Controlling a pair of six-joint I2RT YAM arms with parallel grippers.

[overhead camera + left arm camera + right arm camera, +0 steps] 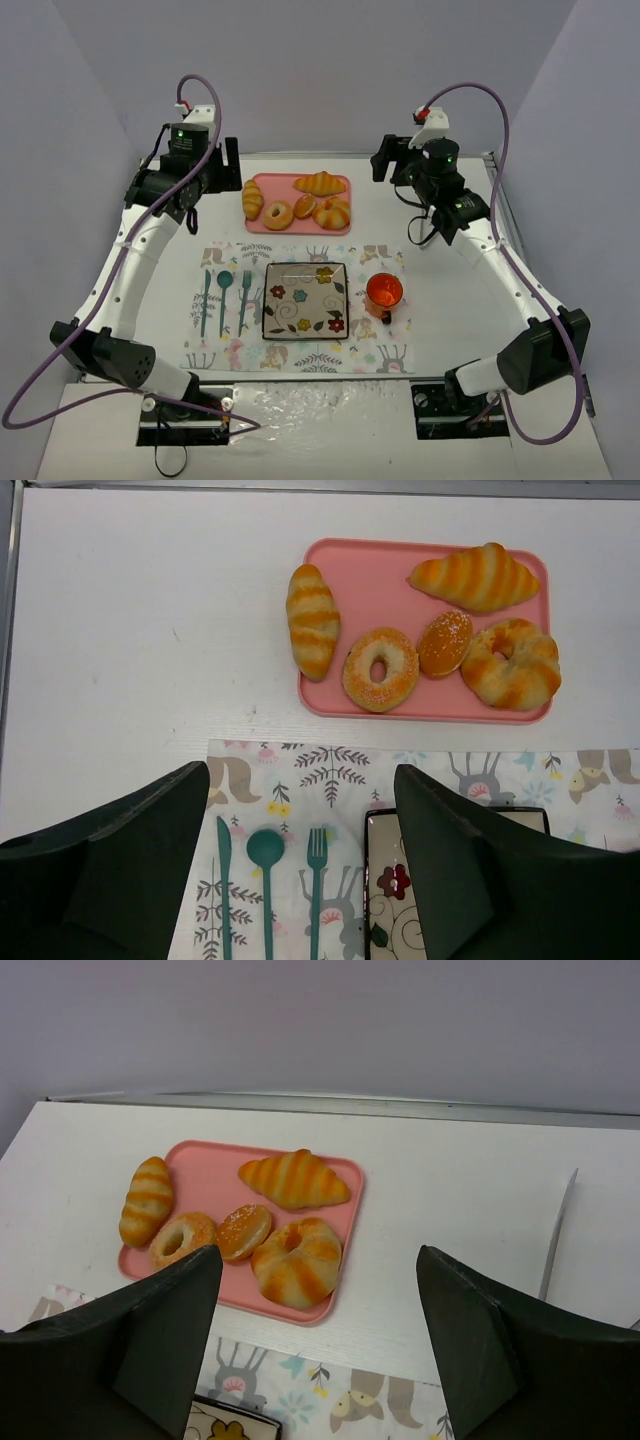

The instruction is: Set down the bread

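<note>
Lying on the pink tray (320, 555) between doughnut (380, 669) and lobed bun (511, 664), the bread (445, 643) points near-left to far-right, midway between left gripper (300, 780) and right gripper (320, 1260), both gaping empty.

2 white arms (135, 255), black joints (115, 357), purple cables (470, 87)

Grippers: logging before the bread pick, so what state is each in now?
Left black two-finger gripper: open, holding nothing.
Right black two-finger gripper: open, holding nothing.
</note>
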